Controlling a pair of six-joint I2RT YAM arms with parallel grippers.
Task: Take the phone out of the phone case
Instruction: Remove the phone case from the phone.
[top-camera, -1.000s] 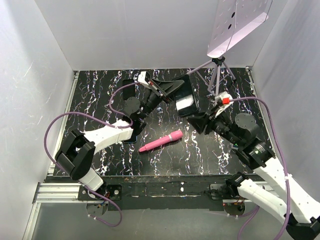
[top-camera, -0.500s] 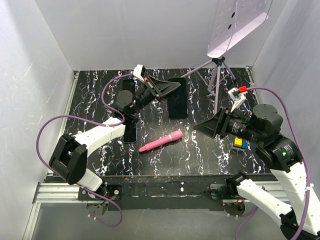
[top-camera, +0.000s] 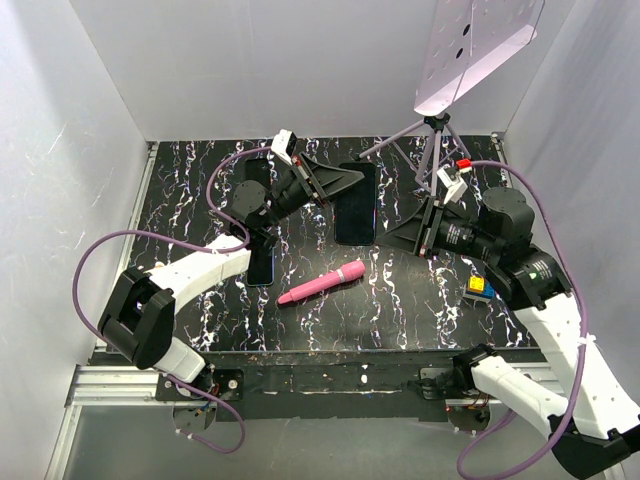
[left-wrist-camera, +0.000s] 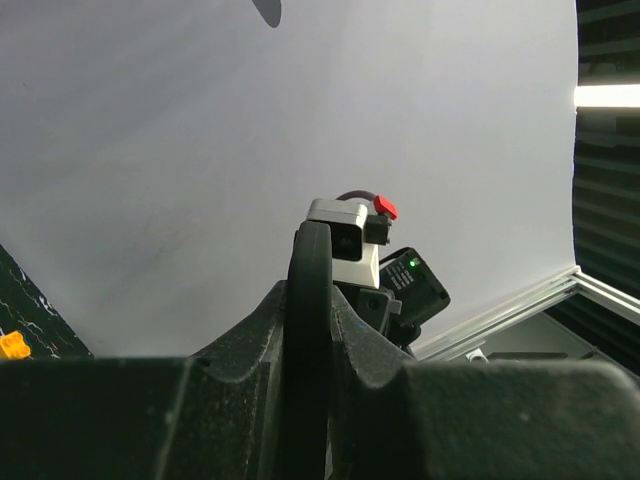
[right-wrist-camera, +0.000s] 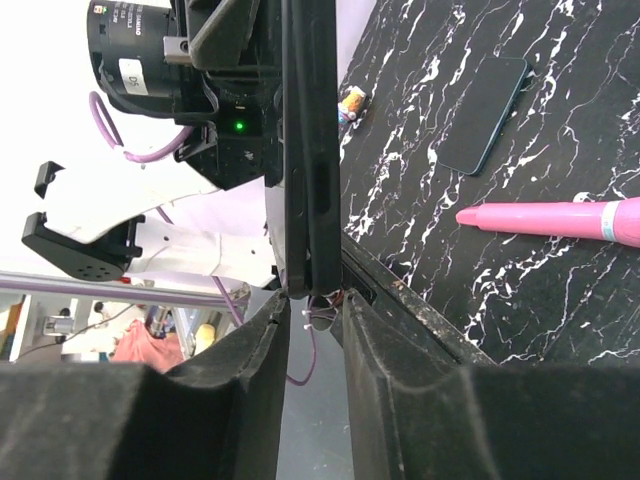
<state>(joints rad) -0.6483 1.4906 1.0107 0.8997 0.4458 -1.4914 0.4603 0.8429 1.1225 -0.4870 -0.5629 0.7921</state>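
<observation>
Black desk (top-camera: 400, 300) with white marbling, boxed in by plain white walls (top-camera: 250, 70) on three sides. At the back right corner a tripod (top-camera: 437, 150) carries a pale tilted panel (top-camera: 470, 50). A pink pen (top-camera: 322, 283) lies slantwise near the middle. A dark spare phone (top-camera: 262, 267) lies flat left of it, partly under the left arm. Over by the right edge sits a small yellow and blue block (top-camera: 478, 287).

Now the main item: the phone case (top-camera: 355, 203) is up off the desk, over the back centre, its broad dark face turned to the overhead camera. It hangs between the two arms.

The left pincer (left-wrist-camera: 310, 310) comes in from the left and is clamped tight on the case's thin edge, which its own camera sees edge-on, rising between the fingers.

The right pincer (right-wrist-camera: 315, 300) comes in from the right, set narrow. Its fingers (right-wrist-camera: 272, 340) flank the end of the case closely on both sides, but whether they press on it I cannot tell.

From the right wrist the slab shows two dark layers side by side. I cannot tell which layer is the phone.
</observation>
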